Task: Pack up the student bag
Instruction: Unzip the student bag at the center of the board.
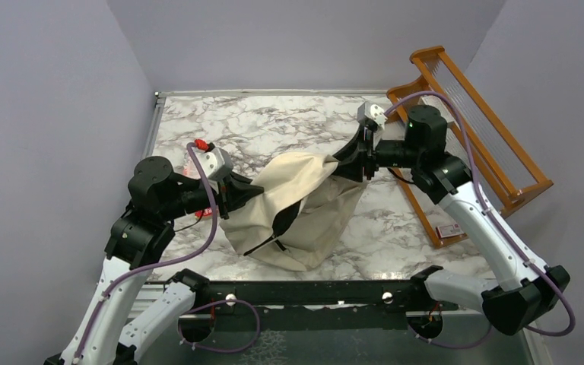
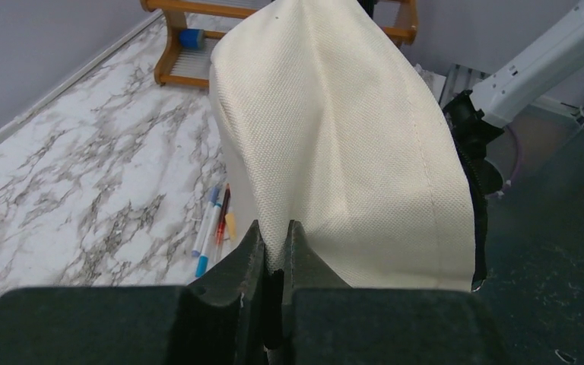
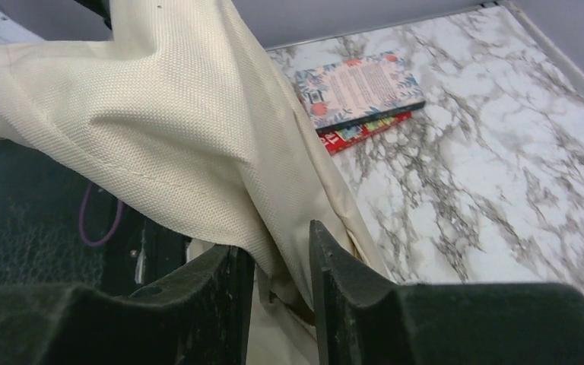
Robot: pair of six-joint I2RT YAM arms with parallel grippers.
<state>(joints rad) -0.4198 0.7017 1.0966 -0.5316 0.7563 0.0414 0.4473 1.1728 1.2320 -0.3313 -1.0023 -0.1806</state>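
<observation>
The student bag [image 1: 296, 205], a cream fabric backpack with a black zipper, hangs slumped between both arms above the marble table [image 1: 274, 122]. My left gripper [image 1: 237, 192] is at the bag's left end. In the left wrist view it [image 2: 274, 242] is shut on a fold of the bag [image 2: 334, 137]. My right gripper [image 1: 355, 156] is at the bag's upper right corner. In the right wrist view its jaws [image 3: 275, 242] stand apart, with the bag's cloth [image 3: 167, 114] draped loosely between them.
Several pens [image 2: 214, 228] lie on the marble beside the bag. Two stacked books [image 3: 359, 93] lie further off. A wooden rack [image 1: 471, 129] stands at the right edge, with a small flat item [image 1: 449, 229] by its foot. Grey walls close in the table.
</observation>
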